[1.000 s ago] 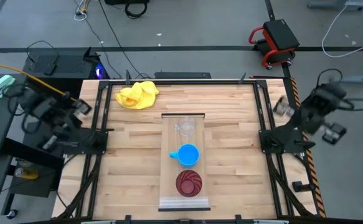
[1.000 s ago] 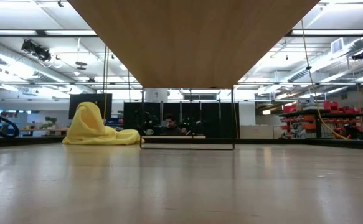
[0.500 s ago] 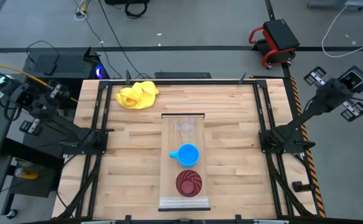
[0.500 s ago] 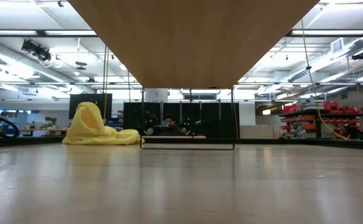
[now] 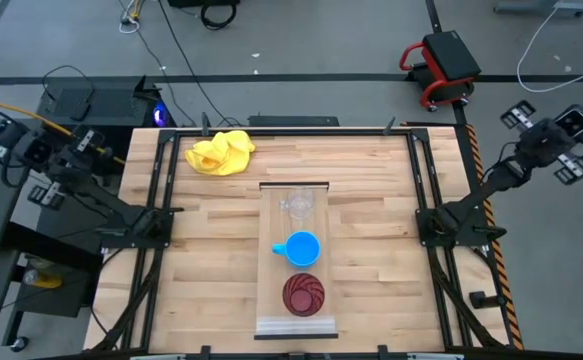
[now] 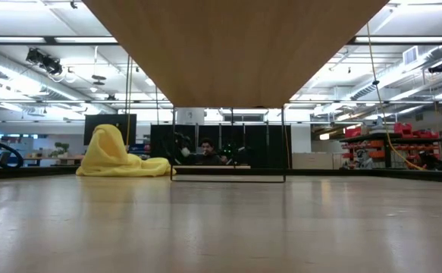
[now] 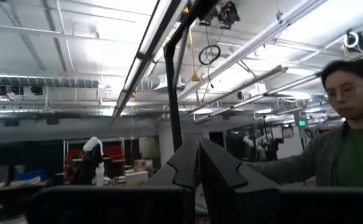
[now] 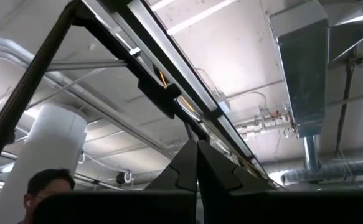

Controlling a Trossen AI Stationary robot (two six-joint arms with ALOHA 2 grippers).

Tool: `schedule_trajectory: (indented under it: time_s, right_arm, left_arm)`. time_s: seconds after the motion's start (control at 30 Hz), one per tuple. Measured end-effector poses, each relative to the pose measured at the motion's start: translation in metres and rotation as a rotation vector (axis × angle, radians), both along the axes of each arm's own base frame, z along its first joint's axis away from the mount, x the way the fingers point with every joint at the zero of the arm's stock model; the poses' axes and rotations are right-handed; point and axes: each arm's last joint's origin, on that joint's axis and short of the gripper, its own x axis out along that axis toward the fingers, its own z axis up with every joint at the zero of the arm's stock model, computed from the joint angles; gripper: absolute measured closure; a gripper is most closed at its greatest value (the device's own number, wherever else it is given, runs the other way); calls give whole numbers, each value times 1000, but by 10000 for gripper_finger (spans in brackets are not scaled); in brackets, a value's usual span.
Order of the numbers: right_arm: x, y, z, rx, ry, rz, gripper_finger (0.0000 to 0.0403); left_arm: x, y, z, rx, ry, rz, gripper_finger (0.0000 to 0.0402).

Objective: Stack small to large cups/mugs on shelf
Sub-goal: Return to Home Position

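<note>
Shelf [image 5: 274,290], long axis far-to-near on table [image 5: 371,200], dark end far; left gripper [image 7: 198,152], right gripper [image 8: 197,150] clenched, empty.

The shelf [image 5: 271,290] stands lengthwise on the middle of the desk [image 5: 371,200]. One short end is near the desk's front edge and the other stops well short of the back edge. Three vessels stand on it in a row. The small cup [image 5: 297,205] is toward the back end, the mug [image 5: 301,247] is in the middle, and the large cup [image 5: 303,293] is toward the front end. The cloth [image 5: 220,152] lies by the desk's back left corner, apart from the shelf. The left pincer [image 7: 198,149] hangs outside the desk's left edge and the right pincer [image 8: 197,146] outside its right edge.
</note>
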Motion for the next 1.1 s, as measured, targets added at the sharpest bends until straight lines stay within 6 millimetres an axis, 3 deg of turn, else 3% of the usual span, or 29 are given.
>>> schedule_trajectory:
  time_s: [0.17,0.33,0.53,0.87,1.1]
  right_arm:
    - [13,7,-8,22,20,8,389]
    - [51,31,-38,41,40,46,389]
    - [81,48,-73,86,118,90,389]
    - [110,64,-129,180,156,138,389]
    - [118,69,-150,190,170,149,389]
  left_arm:
    - [17,-7,-11,-6,76,-6,370]
    - [46,-25,-35,-7,164,-25,366]
    - [79,-45,-66,-55,202,-32,374]
    - [113,-67,-116,-139,243,-78,373]
    - [128,-74,-146,-194,279,-54,366]
